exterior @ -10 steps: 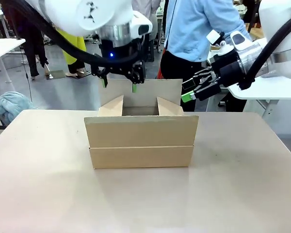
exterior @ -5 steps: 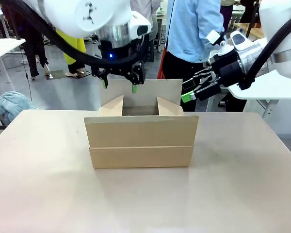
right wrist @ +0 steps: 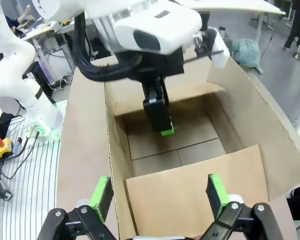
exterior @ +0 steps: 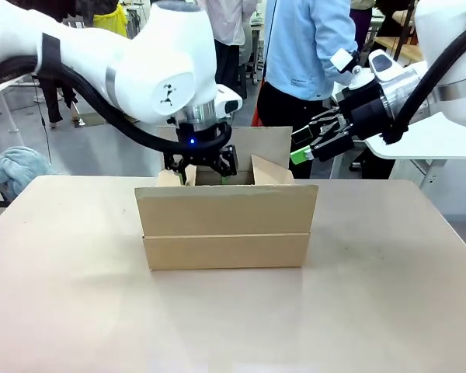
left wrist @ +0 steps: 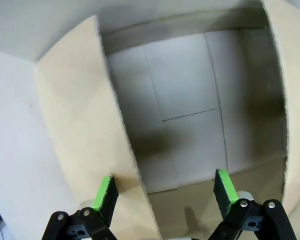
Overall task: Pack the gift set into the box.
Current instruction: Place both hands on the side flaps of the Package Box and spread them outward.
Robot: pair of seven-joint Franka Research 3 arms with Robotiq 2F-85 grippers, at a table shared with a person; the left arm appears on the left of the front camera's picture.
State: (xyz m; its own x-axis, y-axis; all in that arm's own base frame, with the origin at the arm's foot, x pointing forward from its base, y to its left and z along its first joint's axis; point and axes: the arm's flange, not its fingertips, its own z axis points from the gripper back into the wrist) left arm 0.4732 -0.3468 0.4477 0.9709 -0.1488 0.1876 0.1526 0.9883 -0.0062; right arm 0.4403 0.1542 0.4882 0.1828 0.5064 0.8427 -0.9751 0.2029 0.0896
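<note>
Beyond the tabletop (exterior: 373, 280), a person in a blue top (exterior: 303, 47) stands at the far side. Left pincer (left wrist: 162, 187), fingers spread, reaches down over the open box (exterior: 227, 233), near the table's middle. Right pincer (right wrist: 157, 197), also spread, hangs right of the box.

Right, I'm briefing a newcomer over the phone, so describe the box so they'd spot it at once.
Look at the pale table in front of the robot. Standing toward its far edge is a plain brown cardboard box, its top open and flaps spread, a crease running across its near side. The left arm's tool is lowered at its opening, while the right arm's hangs beside it.
</note>
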